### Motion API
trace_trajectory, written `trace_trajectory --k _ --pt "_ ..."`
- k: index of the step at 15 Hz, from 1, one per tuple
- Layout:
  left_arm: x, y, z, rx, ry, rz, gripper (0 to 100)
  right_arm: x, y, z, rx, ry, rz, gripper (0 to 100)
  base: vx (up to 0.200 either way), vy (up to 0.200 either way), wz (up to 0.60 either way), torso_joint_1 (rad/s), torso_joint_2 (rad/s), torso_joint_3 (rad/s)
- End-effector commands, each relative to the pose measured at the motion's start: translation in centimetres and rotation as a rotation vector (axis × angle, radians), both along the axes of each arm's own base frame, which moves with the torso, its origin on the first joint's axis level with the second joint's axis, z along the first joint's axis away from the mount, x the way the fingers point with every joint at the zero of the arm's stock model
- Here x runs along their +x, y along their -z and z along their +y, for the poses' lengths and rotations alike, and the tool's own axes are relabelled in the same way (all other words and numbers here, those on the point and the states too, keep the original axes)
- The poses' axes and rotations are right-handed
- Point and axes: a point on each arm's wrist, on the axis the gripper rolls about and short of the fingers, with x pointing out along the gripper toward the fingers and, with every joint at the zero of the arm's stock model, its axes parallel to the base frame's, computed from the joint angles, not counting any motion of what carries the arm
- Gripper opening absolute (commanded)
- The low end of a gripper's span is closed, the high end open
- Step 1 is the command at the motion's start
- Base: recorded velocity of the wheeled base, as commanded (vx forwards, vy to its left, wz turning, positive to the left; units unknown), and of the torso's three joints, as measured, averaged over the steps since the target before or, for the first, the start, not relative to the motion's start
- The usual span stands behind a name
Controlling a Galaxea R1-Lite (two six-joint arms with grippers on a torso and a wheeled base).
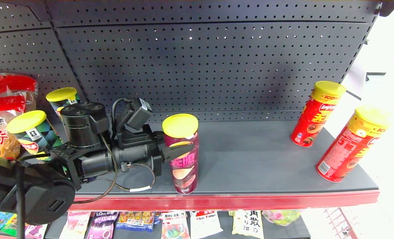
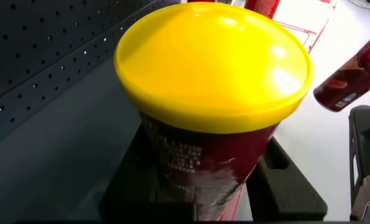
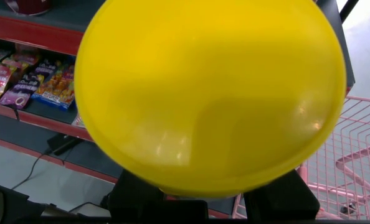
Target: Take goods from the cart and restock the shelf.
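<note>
Here, the left claw (image 1: 183, 146) opens around the maroon can (image 1: 184, 172), upright at the shelf (image 1: 250, 159) front; the right claw (image 3: 213, 200) clasps a yellow-lidded can (image 3: 210, 93).

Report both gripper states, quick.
Left gripper: opening around the maroon chip can.
Right gripper: closed on a yellow-lidded can.

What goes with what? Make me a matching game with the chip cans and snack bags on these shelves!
Things:
1. maroon chip can
2. red chip cans
3. green-patterned chip cans
4. snack bags

Places:
A. down below the red edge
B. right end of the gray shelf
C. in the left claw
D. left end of the gray shelf

Pairs: 1-C, 2-B, 3-D, 4-A
</note>
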Motion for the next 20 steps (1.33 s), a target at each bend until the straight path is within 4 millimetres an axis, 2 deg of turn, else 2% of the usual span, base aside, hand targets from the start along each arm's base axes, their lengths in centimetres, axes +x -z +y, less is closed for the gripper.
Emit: trace_trajectory --k 1,2,8,13,18,20 --pt "0.0 0.1 0.0 0.002 0.000 0.004 0 0.0 0.0 0.0 -0.001 -0.001 0.002 0 0.000 0.000 0.00 0.000 0.00 0.000" --pt "0.0 0.1 0.0 0.001 0.000 0.003 100 0.0 0.0 0.0 -0.001 -0.001 0.002 0 0.000 0.000 0.00 0.000 0.00 0.000" --pt "-0.6 0.6 0.5 0.012 -0.011 0.024 100 0.0 0.0 0.0 0.000 -0.001 0.000 0 0.000 0.000 0.00 0.000 0.00 0.000" --pt "-3.0 0.0 4.0 0.007 -0.086 0.029 100 0.0 0.0 0.0 -0.001 -0.004 0.003 0 0.000 0.000 0.00 0.000 0.00 0.000" --pt "-7.4 -1.0 7.2 -0.013 -0.152 -0.013 100 0.0 0.0 0.0 -0.001 -0.009 0.006 0 0.000 0.000 0.00 0.000 0.00 0.000" --pt "-10.8 -0.9 8.6 -0.021 -0.181 -0.045 100 0.0 0.0 0.0 -0.001 -0.009 0.005 0 0.000 0.000 0.00 0.000 0.00 0.000"
